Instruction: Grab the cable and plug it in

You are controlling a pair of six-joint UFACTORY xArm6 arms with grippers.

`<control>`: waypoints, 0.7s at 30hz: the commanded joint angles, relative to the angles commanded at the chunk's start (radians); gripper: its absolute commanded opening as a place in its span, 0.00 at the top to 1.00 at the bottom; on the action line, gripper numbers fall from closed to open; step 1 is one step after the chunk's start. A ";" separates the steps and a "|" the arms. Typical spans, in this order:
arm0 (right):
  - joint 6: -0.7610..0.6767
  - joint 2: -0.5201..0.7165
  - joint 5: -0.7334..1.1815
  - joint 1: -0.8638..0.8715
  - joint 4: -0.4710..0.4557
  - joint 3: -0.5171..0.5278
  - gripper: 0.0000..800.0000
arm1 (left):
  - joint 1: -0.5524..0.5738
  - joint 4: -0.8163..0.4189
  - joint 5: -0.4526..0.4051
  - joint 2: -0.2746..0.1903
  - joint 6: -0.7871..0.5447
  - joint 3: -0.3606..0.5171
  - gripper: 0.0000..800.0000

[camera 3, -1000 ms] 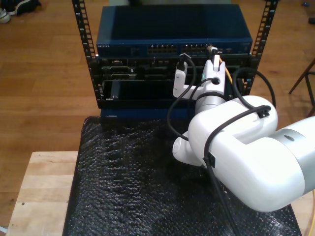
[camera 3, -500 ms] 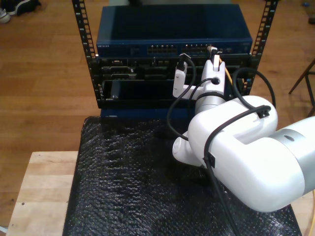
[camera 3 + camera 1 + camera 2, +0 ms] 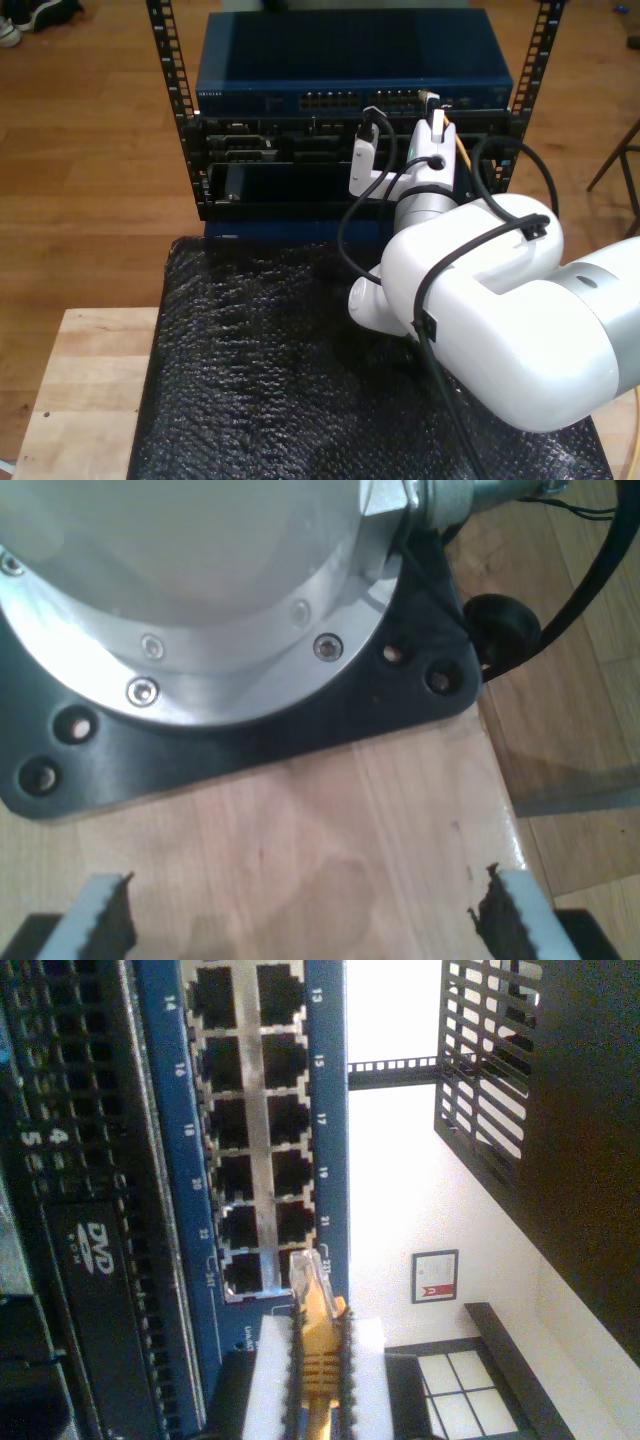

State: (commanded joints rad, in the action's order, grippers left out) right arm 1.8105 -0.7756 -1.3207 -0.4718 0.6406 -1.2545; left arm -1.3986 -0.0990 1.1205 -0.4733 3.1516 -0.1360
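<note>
Cable (image 3: 318,1345), yellow-orange, is clamped in the second end effector (image 3: 315,1380); its clear plug (image 3: 305,1272) sits just at the blue switch (image 3: 350,70) port block (image 3: 245,1130), near port 23. First end effector (image 3: 300,920) stands spread, empty, above the wooden tabletop (image 3: 330,850), black base plate (image 3: 400,695) ahead.

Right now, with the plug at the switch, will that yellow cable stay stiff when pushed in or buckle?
Probably stiff enough: my second gripper pinches the cable just behind its clear plug. The free length is short and straight, so it likely won't buckle.
</note>
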 joint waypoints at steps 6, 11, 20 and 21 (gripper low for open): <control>0.000 0.000 0.000 0.000 0.000 0.002 1.00 | 0.000 0.000 0.000 0.002 0.000 0.000 0.00; 0.000 -0.002 0.000 0.002 0.000 0.002 1.00 | 0.000 0.000 0.000 0.000 0.000 0.000 0.00; 0.000 -0.011 0.002 0.012 -0.002 -0.006 1.00 | 0.000 0.000 0.000 0.000 0.000 0.000 0.00; 0.000 -0.011 0.002 0.012 -0.002 -0.006 1.00 | 0.000 0.000 0.000 0.002 0.000 0.000 0.00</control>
State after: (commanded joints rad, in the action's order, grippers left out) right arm 1.8105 -0.7864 -1.3192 -0.4595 0.6391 -1.2607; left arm -1.3986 -0.0990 1.1205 -0.4718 3.1516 -0.1360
